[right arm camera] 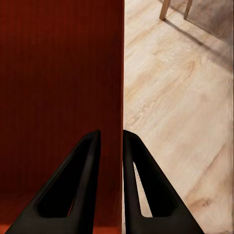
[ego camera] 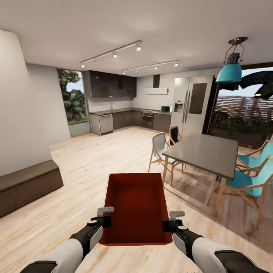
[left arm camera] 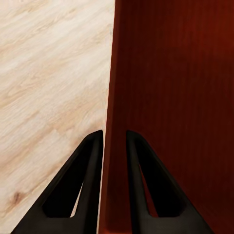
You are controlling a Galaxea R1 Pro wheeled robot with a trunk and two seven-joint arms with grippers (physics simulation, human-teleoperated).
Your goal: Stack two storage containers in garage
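Orange-red storage container [ego camera: 137, 206] riding low at 12 o'clock, off the plank floor [ego camera: 87, 163]. I am holding it with my left claw [left arm camera: 114, 139] clamped over its left wall and my right claw [right arm camera: 111, 138] clamped over its right wall. Dining table [ego camera: 204, 151] at 2 o'clock, kitchen beyond. Step in hand, likely: carrying toward the garage. Next calls for steady driving, both grips kept level.

One orange-red rectangular plastic bin [ego camera: 138, 206]. Two black grippers: left [ego camera: 105, 217], right [ego camera: 171, 220]. One grey-topped dining table [ego camera: 204, 151]. Four wooden-framed chairs visible: two teal, one grey, one dark. One teal pendant lamp [ego camera: 229, 72]. Two ceiling light tracks. One low dark bench [ego camera: 26, 185].
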